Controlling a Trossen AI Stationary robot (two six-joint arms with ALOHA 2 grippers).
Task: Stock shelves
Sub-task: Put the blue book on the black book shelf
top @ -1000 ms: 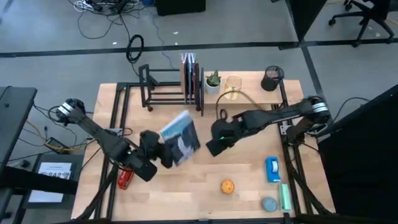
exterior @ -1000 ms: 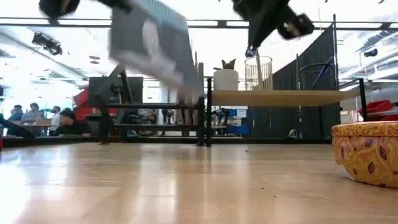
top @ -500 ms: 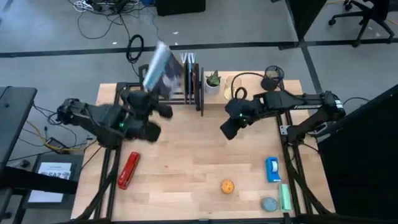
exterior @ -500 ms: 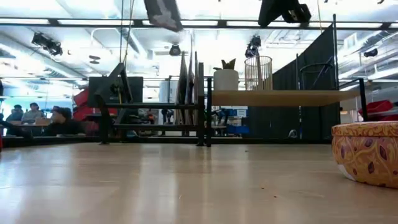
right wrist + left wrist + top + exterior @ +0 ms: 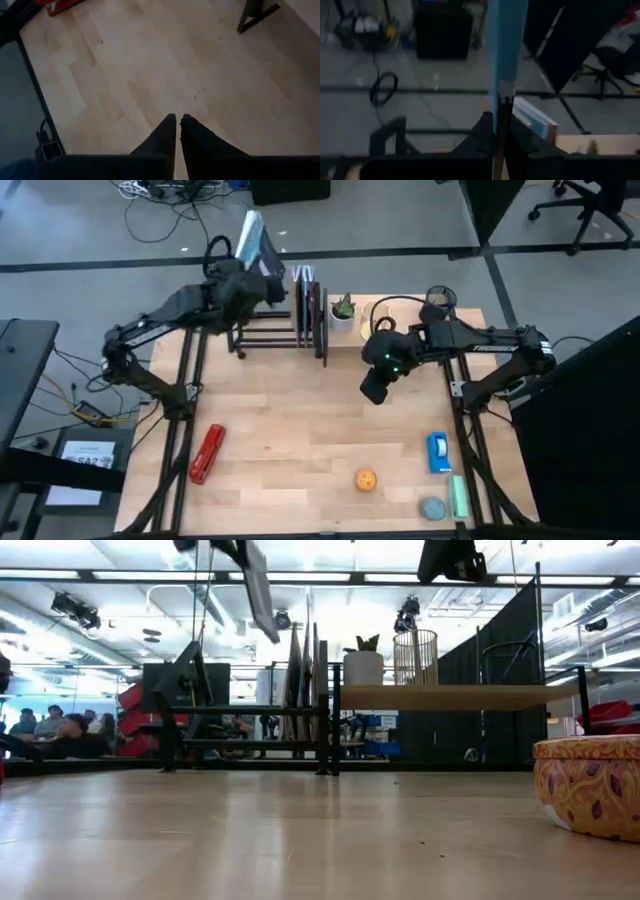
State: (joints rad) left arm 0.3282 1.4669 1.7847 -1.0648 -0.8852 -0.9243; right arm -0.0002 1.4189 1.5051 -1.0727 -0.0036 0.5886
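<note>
Jaws: left gripper (image 5: 498, 112) clamped on thin blue-covered book (image 5: 251, 238), right gripper (image 5: 177, 125) pinched shut, empty, mid-table | book edge-up above low black metal-bar rack (image 5: 275, 315) | likely light, stiff, slick cover; grip lower edge.

- The low black metal-bar rack (image 5: 275, 320) has open bars on its left part; upright books (image 5: 306, 305) fill its right end.
- Above that open part hangs the left gripper (image 5: 247, 278), clamped on a thin blue-and-white book (image 5: 255, 242) held edge-up.
- The pale wooden plank shelf (image 5: 455, 696) carries a small white plant pot (image 5: 343, 312), a clear wire-pattern cup (image 5: 375, 319) and a black mesh cup (image 5: 437, 305); gaps between them are narrow.
- The right gripper (image 5: 372, 387), fingers together, hangs over bare tabletop (image 5: 290, 430) in front of that shelf.
- The table's middle lies open; a red stapler-like tool (image 5: 205, 453), an orange patterned round box and blue items (image 5: 438, 451) sit near the front edge.
</note>
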